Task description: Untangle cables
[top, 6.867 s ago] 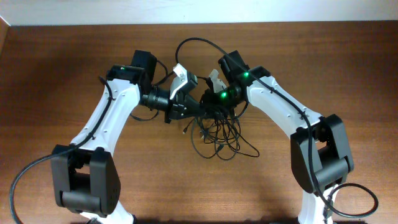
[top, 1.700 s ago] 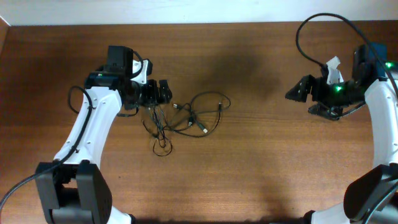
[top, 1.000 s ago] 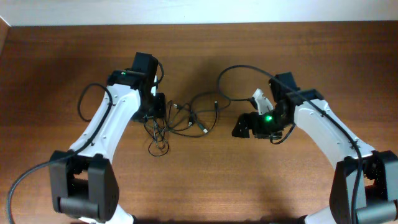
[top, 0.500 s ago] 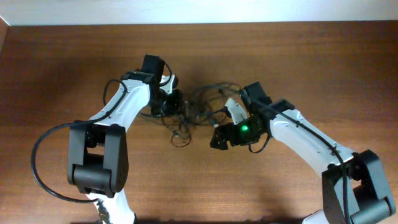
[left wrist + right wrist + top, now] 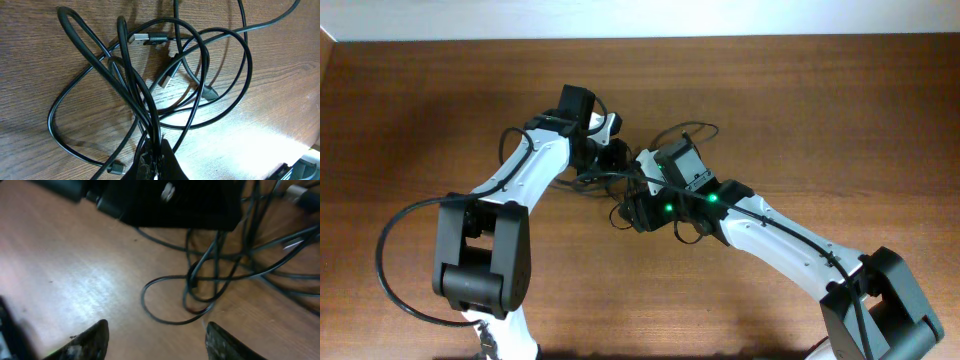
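Observation:
The cables (image 5: 603,180) are a tangle of thin black wires between the two arms at mid-table. In the left wrist view they fan out in crossing loops (image 5: 130,95), with a metal-tipped plug (image 5: 142,37) near the top. My left gripper (image 5: 156,152) is shut on several strands where they bunch together; in the overhead view the left gripper (image 5: 616,158) sits at the bundle's upper edge. My right gripper (image 5: 160,340) is open over bare wood, with a cable loop (image 5: 170,305) lying just ahead of its fingertips (image 5: 95,340). From overhead the right gripper (image 5: 632,212) is at the tangle's lower edge.
The brown wooden table (image 5: 820,110) spreads around both arms. The black body of the left gripper (image 5: 170,202) fills the top of the right wrist view, close ahead. The white right arm (image 5: 770,235) crosses the lower right.
My right gripper has moved left and up to the tangle's lower edge, and its jaws have widened. The left gripper stays shut on the strands and has moved lower.

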Controlling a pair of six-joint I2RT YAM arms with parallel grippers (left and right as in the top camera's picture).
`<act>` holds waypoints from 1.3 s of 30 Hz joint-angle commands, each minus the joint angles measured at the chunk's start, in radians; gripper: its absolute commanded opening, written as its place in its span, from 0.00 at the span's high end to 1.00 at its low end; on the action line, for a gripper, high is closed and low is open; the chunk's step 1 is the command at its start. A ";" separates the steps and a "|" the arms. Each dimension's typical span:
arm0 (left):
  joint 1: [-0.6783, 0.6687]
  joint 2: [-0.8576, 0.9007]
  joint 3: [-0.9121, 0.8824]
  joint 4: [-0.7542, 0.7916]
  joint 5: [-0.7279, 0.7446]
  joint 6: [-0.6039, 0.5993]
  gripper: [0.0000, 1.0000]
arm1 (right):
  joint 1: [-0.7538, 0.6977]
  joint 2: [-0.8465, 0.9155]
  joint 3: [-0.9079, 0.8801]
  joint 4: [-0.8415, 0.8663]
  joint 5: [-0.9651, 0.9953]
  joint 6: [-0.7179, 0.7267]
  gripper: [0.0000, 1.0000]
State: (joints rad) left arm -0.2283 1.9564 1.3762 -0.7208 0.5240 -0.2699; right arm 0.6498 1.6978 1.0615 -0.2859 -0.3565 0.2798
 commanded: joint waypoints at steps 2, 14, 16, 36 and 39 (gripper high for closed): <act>-0.006 0.011 -0.001 -0.002 0.003 0.002 1.00 | 0.006 0.012 0.002 0.032 0.055 -0.040 0.58; -0.013 0.011 -0.002 0.002 0.003 0.002 1.00 | 0.018 0.137 0.002 0.045 -0.096 -0.036 0.59; -0.014 0.011 -0.001 0.002 0.003 0.002 1.00 | 0.033 0.163 0.002 0.057 -0.097 -0.036 0.53; -0.016 0.011 -0.001 0.003 0.003 0.002 1.00 | 0.163 0.182 0.002 0.237 0.010 -0.036 0.34; -0.016 0.011 -0.002 0.003 0.003 0.002 1.00 | 0.163 0.220 0.002 0.246 0.017 -0.036 0.33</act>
State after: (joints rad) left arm -0.2401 1.9636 1.3762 -0.7124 0.5007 -0.2703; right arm 0.8169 1.8744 1.0554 -0.0509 -0.3893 0.2394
